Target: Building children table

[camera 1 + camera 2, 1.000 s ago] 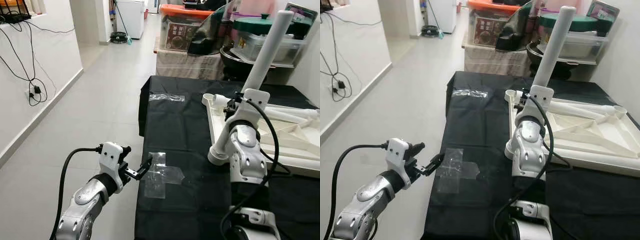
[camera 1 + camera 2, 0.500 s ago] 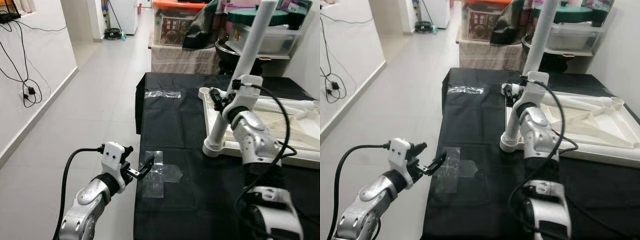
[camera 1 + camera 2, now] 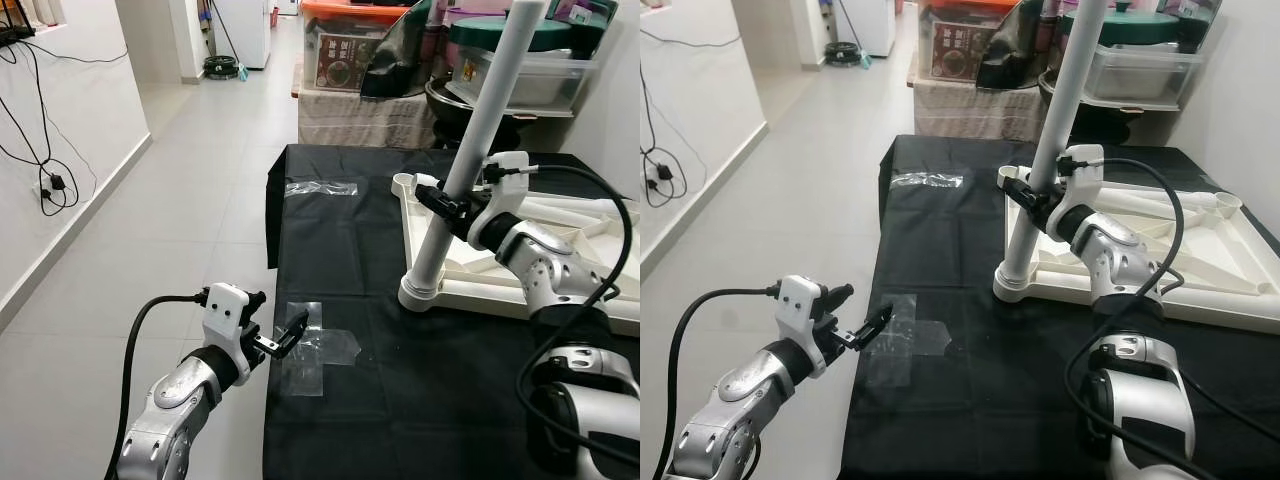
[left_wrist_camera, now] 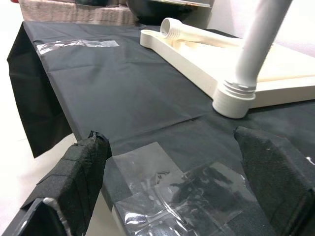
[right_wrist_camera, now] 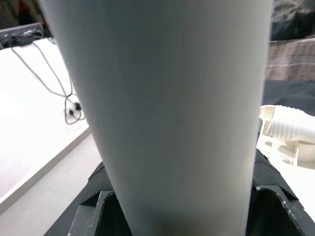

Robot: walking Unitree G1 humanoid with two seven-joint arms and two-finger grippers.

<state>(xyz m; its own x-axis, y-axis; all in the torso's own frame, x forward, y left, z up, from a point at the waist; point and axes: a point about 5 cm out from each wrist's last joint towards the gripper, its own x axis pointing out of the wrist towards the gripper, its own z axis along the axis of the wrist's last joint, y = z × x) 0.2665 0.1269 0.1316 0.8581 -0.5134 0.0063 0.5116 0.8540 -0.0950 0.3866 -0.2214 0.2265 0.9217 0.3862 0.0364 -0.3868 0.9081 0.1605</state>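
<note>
A white children's table top (image 3: 580,285) lies upside down on the black cloth. One white leg (image 3: 488,105) stands in its near left corner socket (image 3: 419,295), leaning to the right. My right gripper (image 3: 447,203) is shut on this leg about halfway up; in the right wrist view the leg (image 5: 172,108) stands between dark fingers (image 5: 96,214). Another white leg (image 4: 197,35) with a threaded end lies on the table top. My left gripper (image 3: 288,335) hovers open at the cloth's near left edge, over a patch of clear tape (image 4: 177,189).
The black cloth (image 3: 340,250) covers a low surface with a drop to the tiled floor (image 3: 180,200) on the left. A second tape strip (image 3: 320,188) lies farther back. Storage boxes and a covered bench (image 3: 370,100) stand behind. Cables hang on the left wall (image 3: 50,160).
My right arm has swung out to the right while keeping hold of the leg, whose base stays in the corner socket. The head view has shifted slightly. The left gripper has not moved.
</note>
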